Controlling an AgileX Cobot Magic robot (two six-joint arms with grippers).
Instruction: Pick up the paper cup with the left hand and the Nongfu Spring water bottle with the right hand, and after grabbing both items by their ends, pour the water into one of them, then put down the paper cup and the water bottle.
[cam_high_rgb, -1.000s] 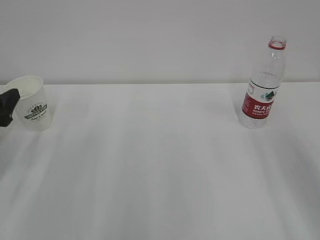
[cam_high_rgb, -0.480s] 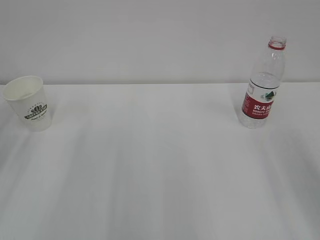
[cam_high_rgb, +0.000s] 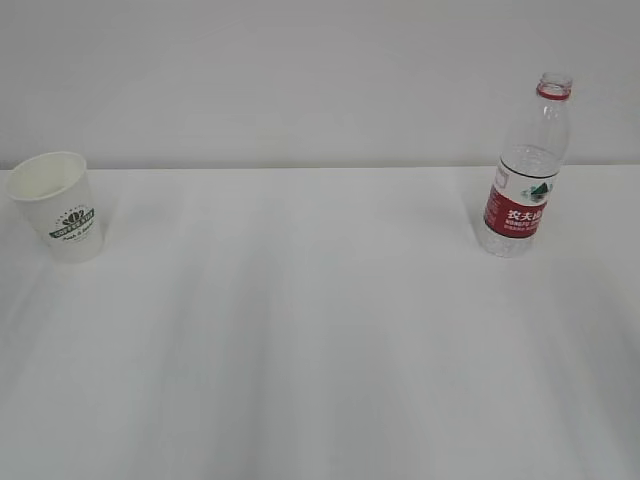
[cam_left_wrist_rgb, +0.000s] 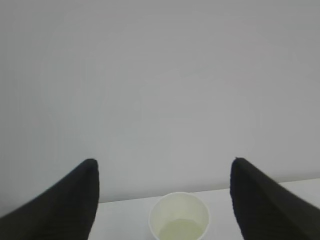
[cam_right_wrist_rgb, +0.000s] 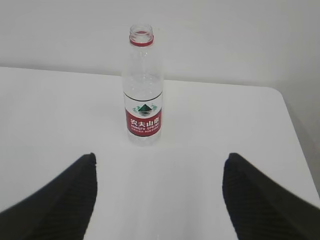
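With both jaws wide and empty, the paper cup (cam_high_rgb: 56, 208) upright at far left and the Nongfu Spring water bottle (cam_high_rgb: 524, 170) uncapped at upper right, risk of tipping either through off-centre approach or early closure.

White table (cam_high_rgb: 320, 330) filling the lower view, plain pale grey wall (cam_high_rgb: 300, 80) directly behind the table's far edge, soft even light, faint shadows streaking across the table's surface
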